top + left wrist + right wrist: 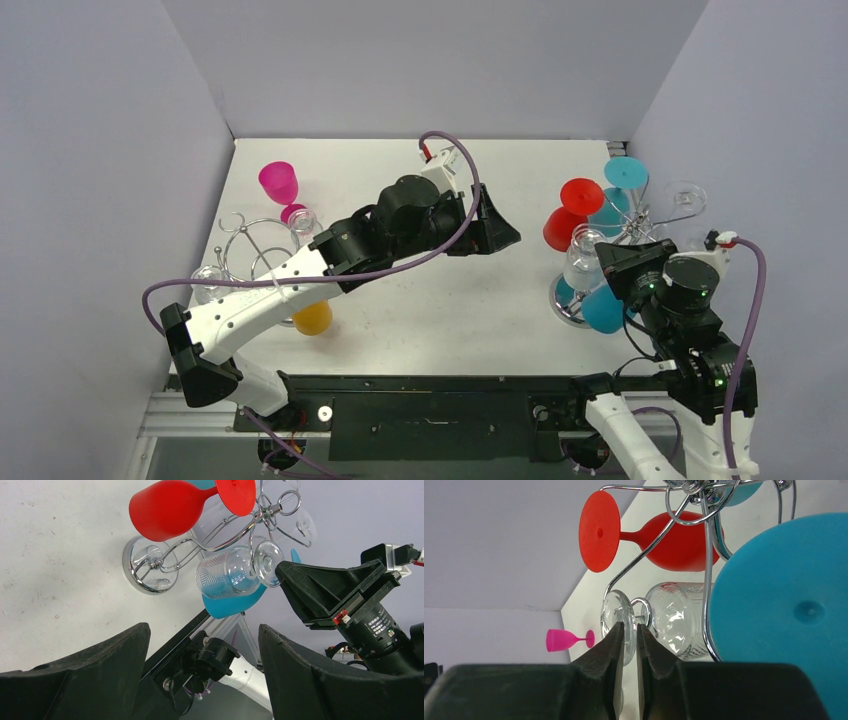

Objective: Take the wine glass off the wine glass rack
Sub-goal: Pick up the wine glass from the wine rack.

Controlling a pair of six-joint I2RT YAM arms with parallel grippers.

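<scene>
A clear wine glass [582,262] hangs upside down on the chrome rack [640,215] at the right, its stem in a wire loop. My right gripper [615,262] is shut on the rim of the glass's foot. In the right wrist view the gripper [629,627] pinches the foot [611,612], with the bowl [679,615] just right of it. My left gripper [495,230] is open and empty over the middle of the table, facing the rack. The left wrist view shows the clear glass [227,572] beyond that gripper [202,630].
A red glass [565,225] and blue glasses [605,305] hang on the same rack, close around the clear one. A second rack [250,250] stands at the left with a pink glass [280,183] and an orange glass [312,318]. Walls close three sides.
</scene>
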